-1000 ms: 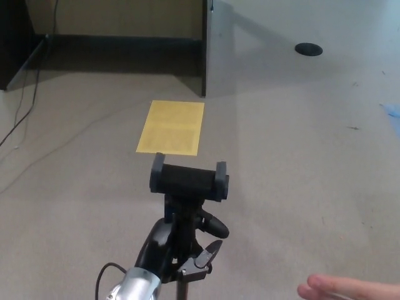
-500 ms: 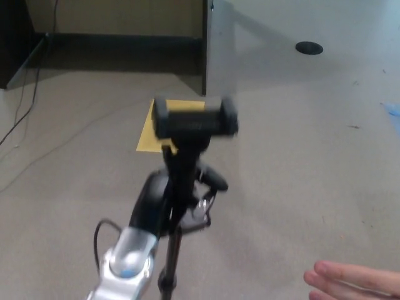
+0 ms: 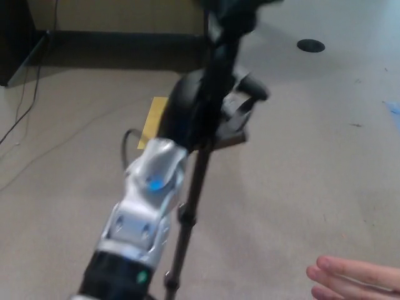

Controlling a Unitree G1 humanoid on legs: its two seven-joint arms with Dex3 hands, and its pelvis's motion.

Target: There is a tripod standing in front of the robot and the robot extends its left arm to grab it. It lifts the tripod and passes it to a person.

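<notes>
The black tripod with a slim dark centre pole (image 3: 199, 169) is held up off the grey carpeted floor (image 3: 300, 156), leaning so that its top runs out past the upper edge of the picture and its lower end reaches down toward the bottom edge, just right of the forearm. The left robot hand (image 3: 209, 103), black and blurred by motion, is clenched around the tripod's upper stem, with thick black fingers (image 3: 250, 87) seen wrapped on the right side of the pole. Behind the hand, the silver metal forearm with a small blue light (image 3: 147, 194) rises from the lower left of the picture, and a thin black cable loop (image 3: 128, 140) is seen beside the wrist. A flat yellow rectangular sheet (image 3: 153, 119) lies on the floor behind the hand and is largely covered by it. At the lower right corner a person's open hand (image 3: 356, 281) is held out flat, fingers pointing left, well apart from the tripod pole and not touching it. A black round disc (image 3: 310, 45) is set in the floor at the upper right. A dark baseboard below a beige wall (image 3: 119, 40) runs along the top, and loose dark cables (image 3: 25, 106) trail across the floor at the far left. No containers are seen in the view. The right robot hand is not shown.
</notes>
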